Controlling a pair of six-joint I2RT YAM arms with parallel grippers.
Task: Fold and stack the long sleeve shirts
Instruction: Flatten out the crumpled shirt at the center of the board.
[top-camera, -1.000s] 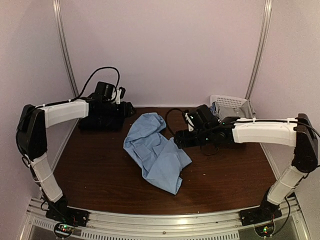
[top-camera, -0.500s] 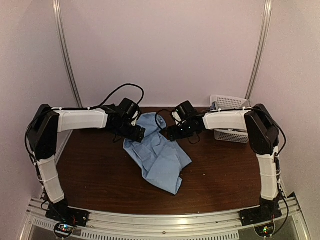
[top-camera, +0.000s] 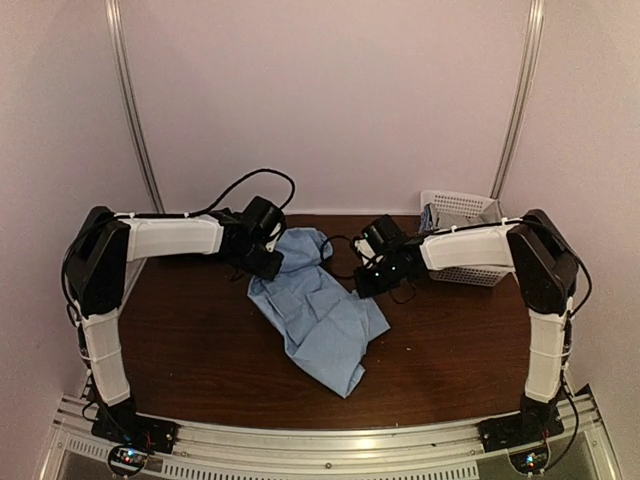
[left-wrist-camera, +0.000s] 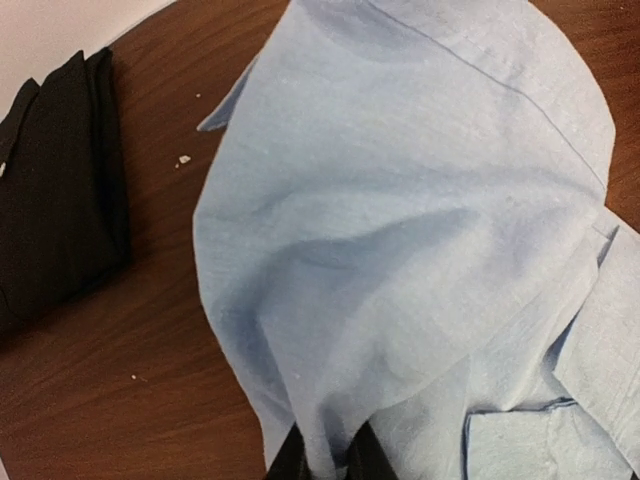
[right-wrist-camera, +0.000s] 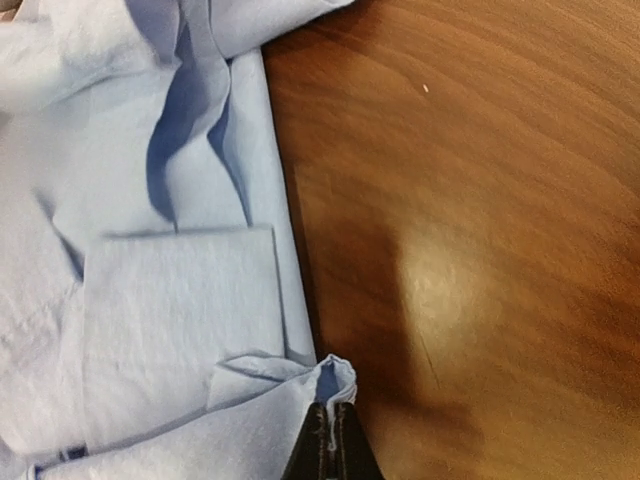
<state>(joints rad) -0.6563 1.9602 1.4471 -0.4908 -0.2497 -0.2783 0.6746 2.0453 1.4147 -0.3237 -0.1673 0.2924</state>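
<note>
- The left tool (top-camera: 270, 262) is clamped on the light blue shirt (top-camera: 320, 315). In the left wrist view its dark fingers (left-wrist-camera: 368, 462) are drawn together, with a gathered fold of cloth pinched between them.
- From that pinch the light blue shirt (left-wrist-camera: 400, 230) fans out ahead of the left tool in one broad, smooth sheet. A seamed edge runs across the sheet's far side.
- The black shirt (left-wrist-camera: 55, 190) lies ahead of the left tool and to its left. It is a flat folded pile on the counter (left-wrist-camera: 150, 380), apart from the blue cloth, with bare wood between them.
- The right tool (top-camera: 366, 280) is also clamped on the light blue shirt. In the right wrist view its jaws stand nearly together on a small rolled lip at the cloth's edge (right-wrist-camera: 330, 445).
- Seen from the right tool, the light blue shirt (right-wrist-camera: 150, 300) spreads ahead and to the left, wrinkled, with a squared flap lying flat on it. Bare counter (right-wrist-camera: 480, 200) fills everything ahead and to the right.
- In the top view the two tools grip opposite sides of the shirt's far part. The rest of the shirt trails toward the arm bases in a crumpled, tapering heap on the counter (top-camera: 200, 350).
- A white lattice basket (top-camera: 465, 205) stands beyond the right tool, at the counter's far right corner, well apart from the shirt.
</note>
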